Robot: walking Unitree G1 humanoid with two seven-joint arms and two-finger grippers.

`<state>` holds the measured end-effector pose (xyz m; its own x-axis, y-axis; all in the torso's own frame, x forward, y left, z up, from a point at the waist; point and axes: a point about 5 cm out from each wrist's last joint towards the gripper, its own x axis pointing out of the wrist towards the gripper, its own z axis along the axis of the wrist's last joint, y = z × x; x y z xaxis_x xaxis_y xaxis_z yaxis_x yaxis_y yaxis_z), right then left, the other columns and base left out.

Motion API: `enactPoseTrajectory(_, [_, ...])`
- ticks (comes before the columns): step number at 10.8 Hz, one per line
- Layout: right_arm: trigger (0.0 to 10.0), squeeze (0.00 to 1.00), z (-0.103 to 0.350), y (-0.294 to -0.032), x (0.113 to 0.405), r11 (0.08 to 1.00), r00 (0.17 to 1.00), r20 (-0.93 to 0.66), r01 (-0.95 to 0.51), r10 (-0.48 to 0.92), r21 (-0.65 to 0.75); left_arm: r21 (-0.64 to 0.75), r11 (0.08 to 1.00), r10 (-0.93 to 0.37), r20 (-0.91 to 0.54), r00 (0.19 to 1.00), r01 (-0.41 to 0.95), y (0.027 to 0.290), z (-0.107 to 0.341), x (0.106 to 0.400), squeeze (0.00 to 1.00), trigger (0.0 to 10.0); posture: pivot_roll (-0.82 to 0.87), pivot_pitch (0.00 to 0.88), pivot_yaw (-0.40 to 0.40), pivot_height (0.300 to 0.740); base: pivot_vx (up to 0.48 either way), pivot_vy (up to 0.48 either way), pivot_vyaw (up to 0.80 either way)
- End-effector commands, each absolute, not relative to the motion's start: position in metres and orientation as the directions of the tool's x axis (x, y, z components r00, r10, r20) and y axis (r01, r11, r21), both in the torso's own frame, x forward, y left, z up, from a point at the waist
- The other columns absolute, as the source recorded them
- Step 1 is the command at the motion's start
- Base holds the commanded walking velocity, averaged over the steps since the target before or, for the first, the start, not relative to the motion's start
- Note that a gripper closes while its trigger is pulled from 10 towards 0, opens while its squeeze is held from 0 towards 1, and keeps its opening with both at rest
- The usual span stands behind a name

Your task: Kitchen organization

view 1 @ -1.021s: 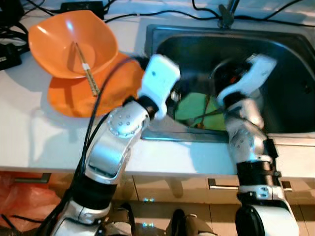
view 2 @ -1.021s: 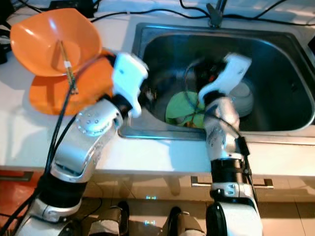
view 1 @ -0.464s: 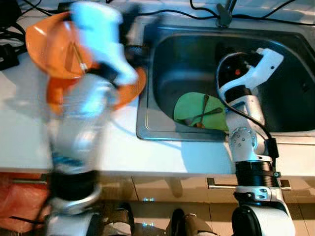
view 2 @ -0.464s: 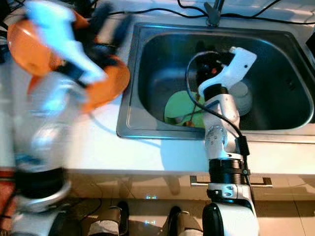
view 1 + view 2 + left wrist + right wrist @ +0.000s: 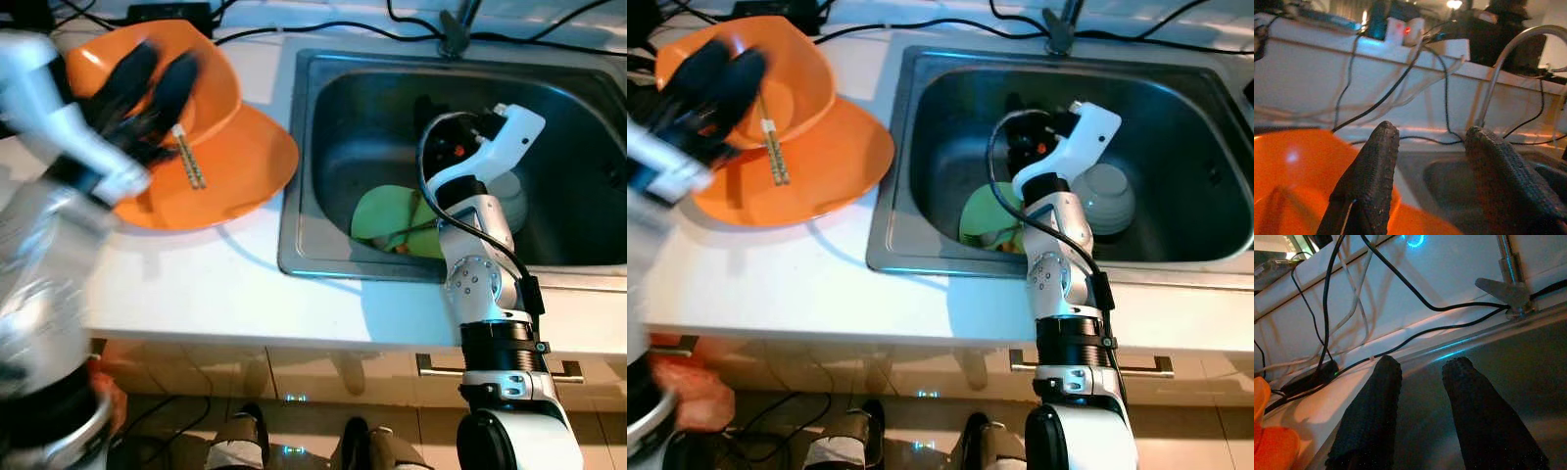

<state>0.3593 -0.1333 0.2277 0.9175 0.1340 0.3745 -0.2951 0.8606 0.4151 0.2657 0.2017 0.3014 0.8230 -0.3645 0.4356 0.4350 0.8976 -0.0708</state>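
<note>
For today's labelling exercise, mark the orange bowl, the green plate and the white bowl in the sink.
orange bowl [image 5: 808, 73], right eye view, inner right wall.
green plate [image 5: 377, 211], left eye view, bare left part.
white bowl [image 5: 1109, 196], right eye view, upturned side.

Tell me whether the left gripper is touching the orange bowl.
Cannot tell. In the left eye view the left gripper overlaps the orange bowl but is blurred; the left wrist view shows open, empty fingers above orange, with no plain contact or gap.
</note>
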Motion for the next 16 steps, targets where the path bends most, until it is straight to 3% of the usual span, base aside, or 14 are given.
enactPoseTrajectory(1, [10.0, 0.0, 0.224, -0.133, 0.36, 0.858, 0.922, 0.359, -0.296, 0.142, 0.42, -0.08, 0.888, -0.383, 0.414, 0.825, 0.453, 0.204, 0.297, 0.255, 0.0, 10.0, 0.23, 0.214, -0.038, 0.74, 0.0, 0.0, 0.0])
enactPoseTrajectory(5, [10.0, 0.0, 0.221, -0.134, 0.362, 0.861, 0.927, 0.345, -0.291, 0.147, 0.417, -0.182, 0.897, -0.332, 0.322, 0.887, 0.402, 0.223, 0.269, 0.24, 0.0, 10.0, 0.23, 0.225, -0.049, 0.74, 0.0, 0.0, 0.0])
enactPoseTrajectory(9, [10.0, 0.0, 0.219, -0.135, 0.362, 0.863, 0.93, 0.338, -0.287, 0.146, 0.415, -0.231, 0.887, -0.34, 0.258, 0.904, 0.4, 0.214, 0.259, 0.237, 0.0, 10.0, 0.23, 0.23, -0.051, 0.74, 0.0, 0.0, 0.0])
enactPoseTrajectory(14, [10.0, 0.0, 0.218, -0.134, 0.362, 0.864, 0.93, 0.331, -0.291, 0.156, 0.411, -0.3, 0.878, -0.331, 0.185, 0.925, 0.374, 0.236, 0.23, 0.226, 0.0, 10.0, 0.23, 0.233, -0.057, 0.74, 0.0, 0.0, 0.0])
enactPoseTrajectory(16, [10.0, 0.0, 0.218, -0.132, 0.362, 0.862, 0.93, 0.333, -0.292, 0.156, 0.413, -0.313, 0.869, -0.346, 0.171, 0.923, 0.384, 0.229, 0.223, 0.231, 0.0, 10.0, 0.22, 0.233, -0.052, 0.74, 0.0, 0.0, 0.0])
